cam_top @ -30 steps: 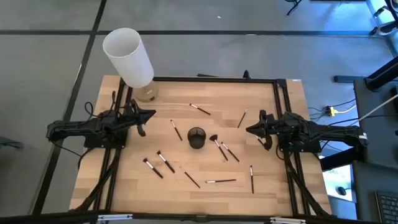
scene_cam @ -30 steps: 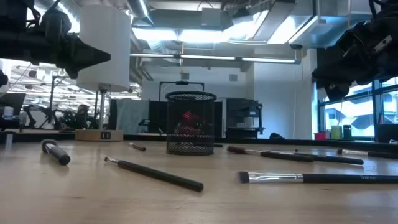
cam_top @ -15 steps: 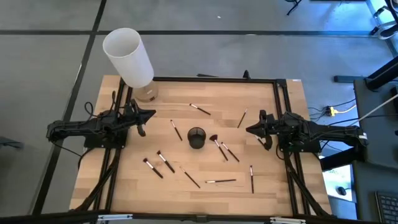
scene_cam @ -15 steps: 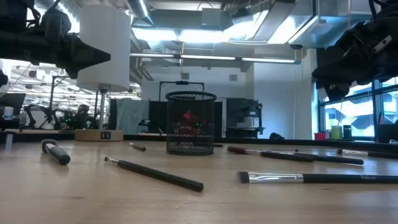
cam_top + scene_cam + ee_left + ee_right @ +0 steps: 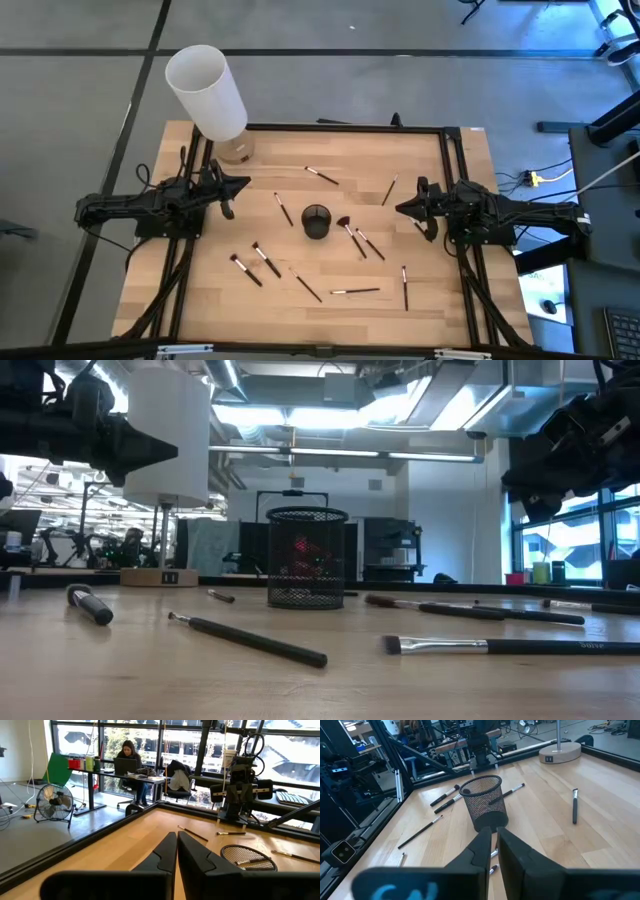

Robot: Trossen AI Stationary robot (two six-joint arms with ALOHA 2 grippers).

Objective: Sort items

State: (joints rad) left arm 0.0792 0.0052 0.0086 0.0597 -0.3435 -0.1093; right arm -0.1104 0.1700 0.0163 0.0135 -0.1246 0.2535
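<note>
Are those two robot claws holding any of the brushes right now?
No, nothing is held. The left gripper and right gripper are both shut and empty, hovering at opposite sides of the table, while the makeup brushes lie loose around the mesh cup.

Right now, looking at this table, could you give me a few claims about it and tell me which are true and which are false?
1. The black mesh cup stands upright near the table's middle. True.
2. The brushes are all gathered inside the cup. False: they lie scattered on the wooden table; whether any is in the cup cannot be told.
3. The left hand is shut and holds nothing. True.
4. The right hand grips a brush. False: nothing sits between its fingers.
5. The white cylinder lies flat at the table's centre. False: it stands at the far left corner.
</note>
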